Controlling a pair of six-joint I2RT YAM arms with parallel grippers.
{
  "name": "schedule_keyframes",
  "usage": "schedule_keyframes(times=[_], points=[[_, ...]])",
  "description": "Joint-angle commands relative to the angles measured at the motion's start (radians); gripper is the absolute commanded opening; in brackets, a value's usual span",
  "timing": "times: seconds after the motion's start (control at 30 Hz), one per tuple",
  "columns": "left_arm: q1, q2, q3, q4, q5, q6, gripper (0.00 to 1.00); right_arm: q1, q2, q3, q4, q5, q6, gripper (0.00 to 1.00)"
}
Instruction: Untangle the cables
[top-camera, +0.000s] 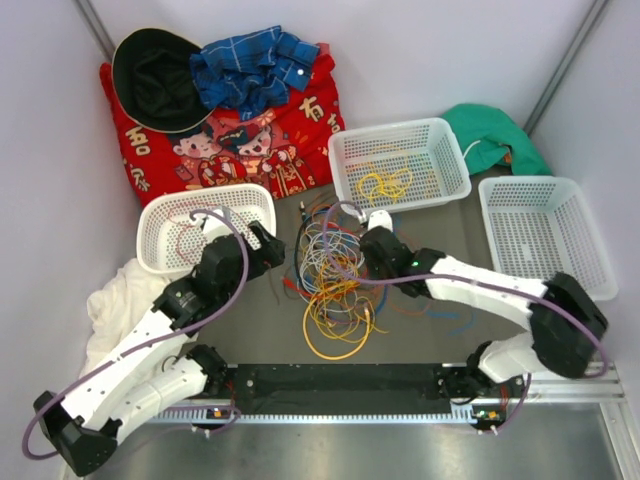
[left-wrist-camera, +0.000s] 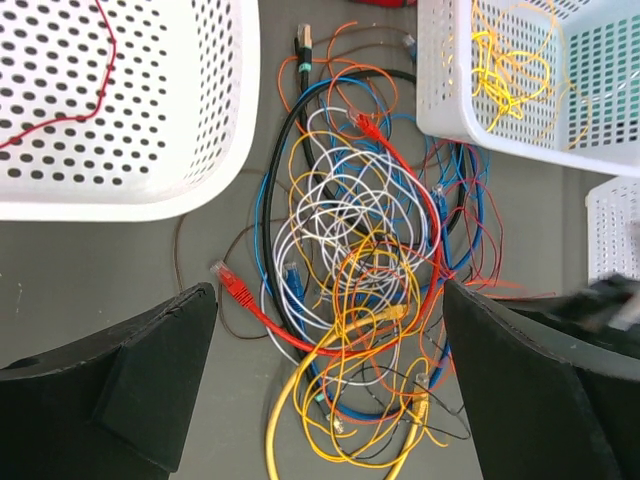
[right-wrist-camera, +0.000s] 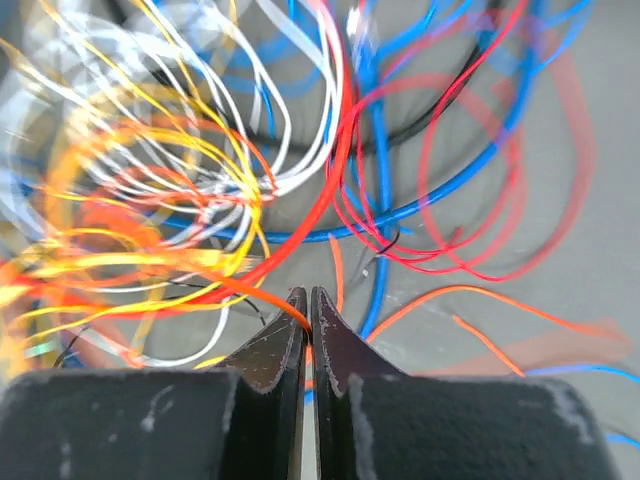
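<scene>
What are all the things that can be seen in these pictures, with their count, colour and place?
cables: many, mixed colours, tangled, centre
yellow cable: one bundle, middle basket
red cable: one, left basket
baskets: three, white, behind the tangle
cloths: four, red, blue, green, white, around the baskets
hat: one, black, far left
arms: two, white-black, near edge
left fingers: open, left of tangle
right fingers: shut on orange cable
</scene>
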Motion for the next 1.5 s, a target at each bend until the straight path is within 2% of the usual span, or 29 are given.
schedule_keyframes(times=[0.0, 0.13, 0.27, 0.37, 0.4, 0.47, 0.5, 0.53, 0.63, 0.8, 1.0, 1.17, 1.27, 1.47], points=[[-0.003, -0.014, 0.0, 0.021, -0.022, 0.012, 0.99, 0.019, -0.25, 0.091, -0.067, 0.037, 0.005, 0.0], [-0.003, -0.003, 0.009, 0.08, 0.015, 0.028, 0.99, 0.053, -0.427, 0.178, -0.164, 0.014, -0.013, 0.0], [-0.003, 0.005, 0.005, 0.201, 0.08, 0.078, 0.99, 0.064, -0.516, 0.3, -0.282, 0.008, -0.025, 0.0], [-0.003, 0.003, -0.023, 0.383, 0.232, 0.129, 0.99, 0.062, -0.529, 0.407, -0.331, -0.001, -0.036, 0.0], [-0.003, 0.002, -0.037, 0.516, 0.276, 0.137, 0.99, 0.062, -0.529, 0.436, -0.359, -0.007, -0.041, 0.0], [-0.003, 0.0, -0.1, 0.645, 0.356, 0.135, 0.99, 0.062, -0.507, 0.518, -0.388, -0.018, -0.039, 0.0], [-0.003, -0.001, -0.124, 0.713, 0.375, 0.129, 0.99, 0.063, -0.497, 0.544, -0.415, -0.023, -0.032, 0.0], [-0.003, -0.002, -0.177, 0.868, 0.387, 0.125, 0.99, 0.062, -0.489, 0.589, -0.425, -0.03, -0.027, 0.0], [-0.006, 0.026, -0.25, 1.113, 0.478, 0.117, 0.99, 0.062, -0.457, 0.674, -0.451, -0.044, -0.015, 0.0], [-0.054, 0.124, -0.265, 1.379, 0.629, 0.189, 0.99, 0.062, -0.389, 0.792, -0.501, -0.046, -0.01, 0.0], [-0.176, 0.222, -0.187, 1.436, 0.694, 0.325, 0.99, 0.062, -0.363, 0.825, -0.526, -0.047, 0.015, 0.0], [-0.287, 0.333, -0.095, 1.33, 0.71, 0.469, 0.99, 0.062, -0.36, 0.838, -0.523, -0.086, 0.039, 0.0], [-0.307, 0.4, -0.08, 1.325, 0.688, 0.509, 0.96, 0.062, -0.355, 0.858, -0.526, -0.119, 0.059, 0.0], [-0.307, 0.514, -0.055, 1.341, 0.662, 0.551, 0.84, 0.062, -0.36, 0.889, -0.537, -0.173, 0.085, 0.0]])
